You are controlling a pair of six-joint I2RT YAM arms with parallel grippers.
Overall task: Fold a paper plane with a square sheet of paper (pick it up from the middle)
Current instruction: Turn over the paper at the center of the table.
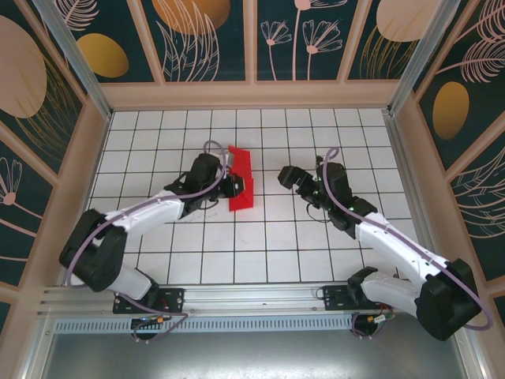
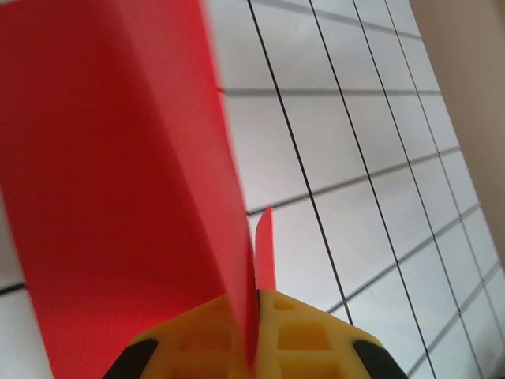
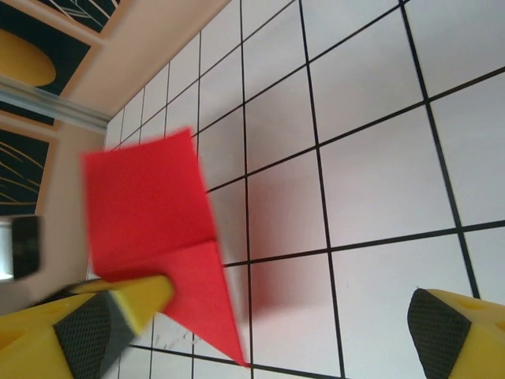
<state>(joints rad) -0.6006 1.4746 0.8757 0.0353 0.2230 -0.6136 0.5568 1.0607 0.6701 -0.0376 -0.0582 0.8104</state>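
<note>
The red sheet of paper point(image 1: 241, 178) is folded into a narrow strip about two grid cells long and stands partly on edge off the white grid table point(image 1: 316, 253). My left gripper point(image 1: 231, 186) is shut on its left side. In the left wrist view the yellow fingers point(image 2: 308, 335) pinch the red paper point(image 2: 118, 197) between them, and the fold rises up and away. My right gripper point(image 1: 286, 178) hangs just right of the paper, open and apart from it. In the right wrist view the paper point(image 3: 150, 213) shows a crease and a pointed lower corner, and the right gripper point(image 3: 276, 332) stands wide.
Wooden walls point(image 1: 252, 95) with dark floral panels close in the table at the back and both sides. Aluminium posts point(image 1: 71, 55) stand at the back corners. A metal rail point(image 1: 252, 304) carrying both arm bases runs along the near edge.
</note>
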